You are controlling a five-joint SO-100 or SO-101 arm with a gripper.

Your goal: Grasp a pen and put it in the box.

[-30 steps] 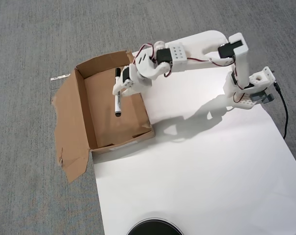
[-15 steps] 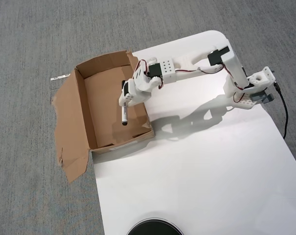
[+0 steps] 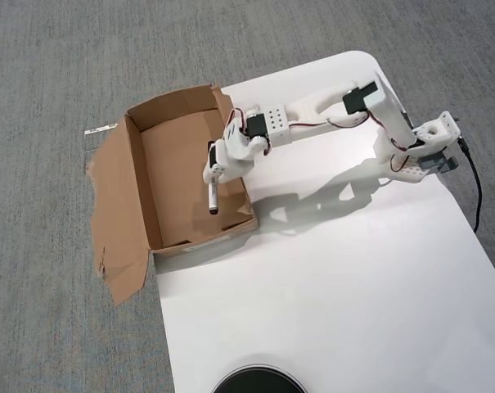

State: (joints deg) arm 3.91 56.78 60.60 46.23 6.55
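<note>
Grey carpet floor [image 3: 59,57] is seen under a white tabletop [image 3: 329,303]; soft shadows are cast on it.

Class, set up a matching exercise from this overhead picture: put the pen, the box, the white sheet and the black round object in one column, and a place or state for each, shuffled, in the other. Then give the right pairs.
Things:
1. pen
2. box
3. white sheet
4. black round object

Places or states:
A. cut off by the bottom edge of the picture
B. lies on the white tabletop, wide flap folded outward
C. held in the jaws of the gripper, over the box's inside
D. under the arm's base

Pairs: 1-C, 2-B, 3-D, 4-A
</note>
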